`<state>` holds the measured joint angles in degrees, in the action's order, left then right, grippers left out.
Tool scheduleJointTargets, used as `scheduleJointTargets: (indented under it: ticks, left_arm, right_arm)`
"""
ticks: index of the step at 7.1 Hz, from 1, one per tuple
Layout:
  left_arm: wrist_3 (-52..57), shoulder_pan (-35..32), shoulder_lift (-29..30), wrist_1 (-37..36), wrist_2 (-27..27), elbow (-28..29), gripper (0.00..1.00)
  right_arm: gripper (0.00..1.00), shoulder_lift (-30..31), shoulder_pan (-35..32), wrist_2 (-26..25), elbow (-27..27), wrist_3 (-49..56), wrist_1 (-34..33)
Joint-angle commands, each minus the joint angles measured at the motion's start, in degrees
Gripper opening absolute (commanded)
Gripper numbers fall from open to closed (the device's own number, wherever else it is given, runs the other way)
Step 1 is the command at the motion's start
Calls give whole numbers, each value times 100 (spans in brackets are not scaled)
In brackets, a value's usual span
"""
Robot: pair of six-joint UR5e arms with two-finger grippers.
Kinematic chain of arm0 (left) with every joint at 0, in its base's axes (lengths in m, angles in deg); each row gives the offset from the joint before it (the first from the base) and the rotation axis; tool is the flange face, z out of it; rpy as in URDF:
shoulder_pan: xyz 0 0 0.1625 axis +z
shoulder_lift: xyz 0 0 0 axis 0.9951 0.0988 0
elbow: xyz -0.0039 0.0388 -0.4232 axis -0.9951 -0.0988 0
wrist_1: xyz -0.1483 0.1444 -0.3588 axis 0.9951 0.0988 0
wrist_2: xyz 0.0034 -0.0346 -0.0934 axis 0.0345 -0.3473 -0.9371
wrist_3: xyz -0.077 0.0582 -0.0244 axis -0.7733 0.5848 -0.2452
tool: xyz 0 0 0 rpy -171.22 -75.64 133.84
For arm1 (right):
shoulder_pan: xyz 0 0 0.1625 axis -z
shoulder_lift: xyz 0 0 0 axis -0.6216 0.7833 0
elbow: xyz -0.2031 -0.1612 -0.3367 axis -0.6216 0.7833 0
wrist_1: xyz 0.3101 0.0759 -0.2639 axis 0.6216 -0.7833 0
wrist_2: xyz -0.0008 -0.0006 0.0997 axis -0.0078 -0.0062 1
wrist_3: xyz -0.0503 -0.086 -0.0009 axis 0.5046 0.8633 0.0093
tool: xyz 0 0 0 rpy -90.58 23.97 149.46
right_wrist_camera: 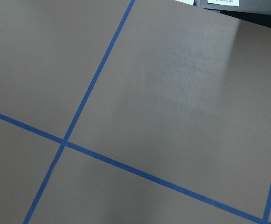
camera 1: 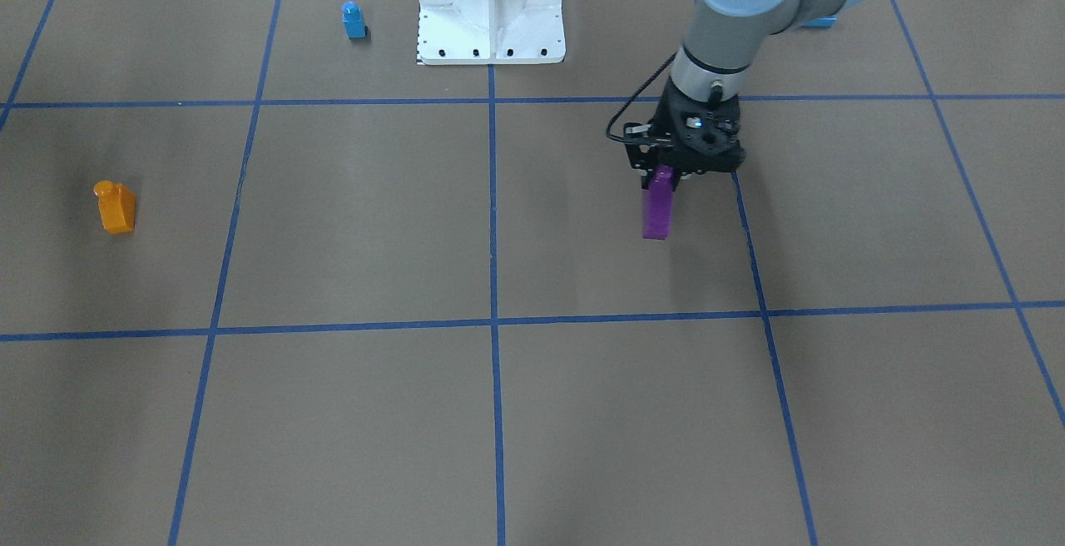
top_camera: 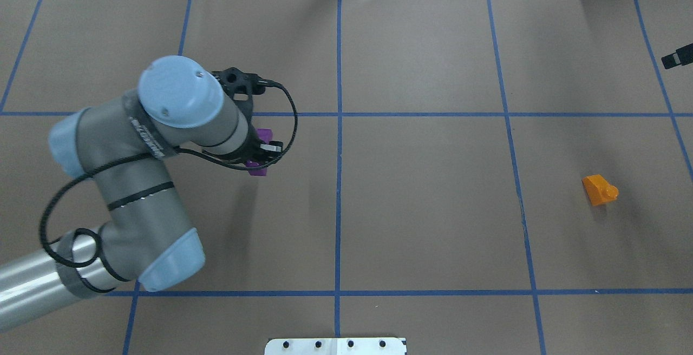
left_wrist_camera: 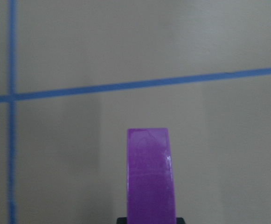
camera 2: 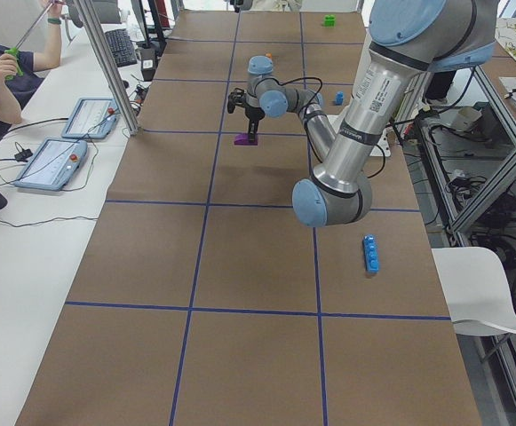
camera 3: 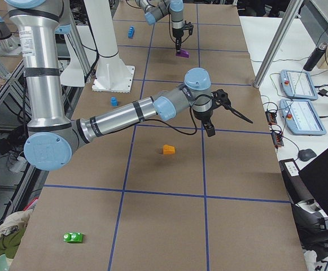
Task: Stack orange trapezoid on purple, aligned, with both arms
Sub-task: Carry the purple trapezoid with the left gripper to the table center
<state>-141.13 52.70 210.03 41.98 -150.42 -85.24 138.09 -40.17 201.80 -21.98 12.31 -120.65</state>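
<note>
The purple brick [camera 1: 657, 211] is between the fingers of my left gripper [camera 1: 662, 184], which is shut on its upper end. The brick hangs on end, well clear of the table. It also shows in the overhead view [top_camera: 259, 169] and fills the bottom of the left wrist view [left_wrist_camera: 151, 177]. The orange trapezoid [top_camera: 599, 189] sits alone on the table far to the robot's right [camera 1: 115, 206]. My right gripper [camera 3: 209, 127] hovers above the table beyond the orange trapezoid [camera 3: 168, 149]. It is open. The right wrist view shows only bare table.
A small blue single-stud brick [camera 1: 354, 20] stands near the white base pedestal [camera 1: 491, 9]. A long blue brick [camera 2: 371, 254] lies near the robot's left side. A green piece [camera 3: 73, 237] lies at the near right end. Tablets [camera 3: 299, 84] and an operator [camera 2: 0, 71] are beside the table.
</note>
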Motion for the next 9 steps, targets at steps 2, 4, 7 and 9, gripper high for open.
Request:
scheduleJointTargets:
  ticks: [2,4,7,9]
  left_arm:
    - [-717,726,1248,15,445,1402,0]
    - [-825,956,1392,24,463,1607,0]
    - [-825,1027,1392,24,586,1625,0]
    - [-816,1027,1374,24,586,1625,0]
  right_arm:
    - [100,9,3,1,-3,-6,0]
    - [100,10,3,1,5,3,0]
    - [100,27,12,10,-3,-6,0]
    - [100,45,12,10,-12,-6,0]
